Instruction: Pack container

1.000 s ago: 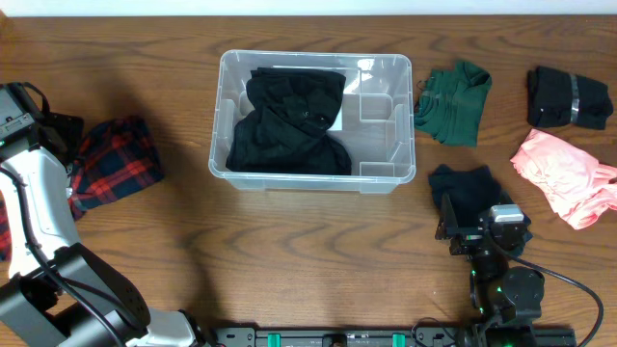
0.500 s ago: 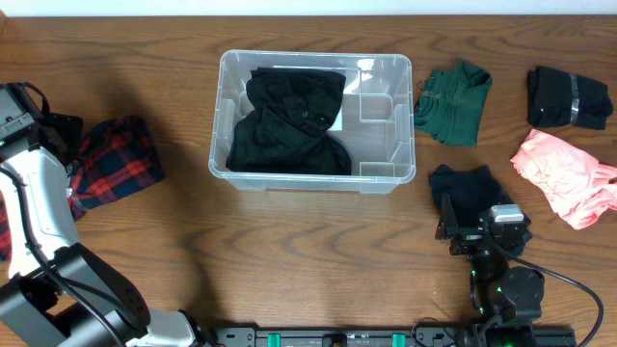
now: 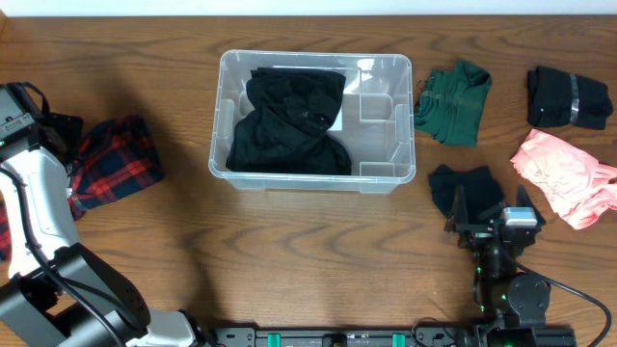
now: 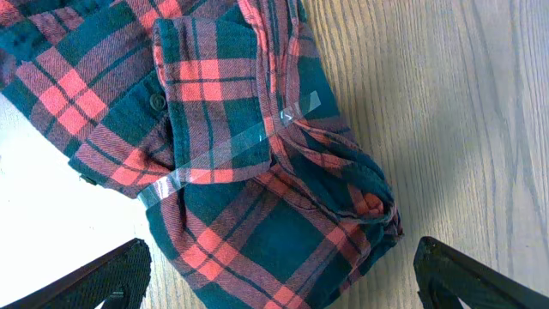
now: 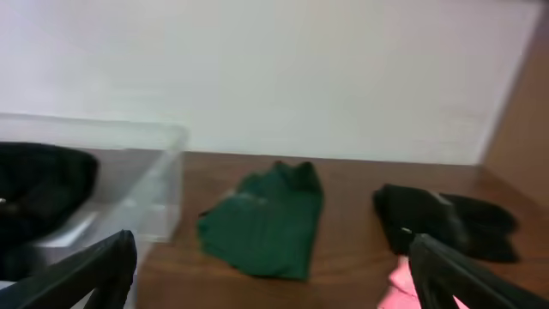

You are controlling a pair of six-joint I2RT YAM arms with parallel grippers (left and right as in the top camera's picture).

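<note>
The clear plastic container stands at the table's middle with a black garment inside; it also shows at the left in the right wrist view. My left gripper is open just above a red-and-teal plaid shirt, which lies at the far left. My right gripper is open and empty at the front right, over a dark folded garment. A green garment lies right of the container and shows in the right wrist view.
A black folded garment with a band lies at the far right back. A pink garment lies in front of it. Bare wood lies in front of the container.
My right wrist has turned and shifted slightly right above the dark garment. The left arm and the clothes have not moved.
</note>
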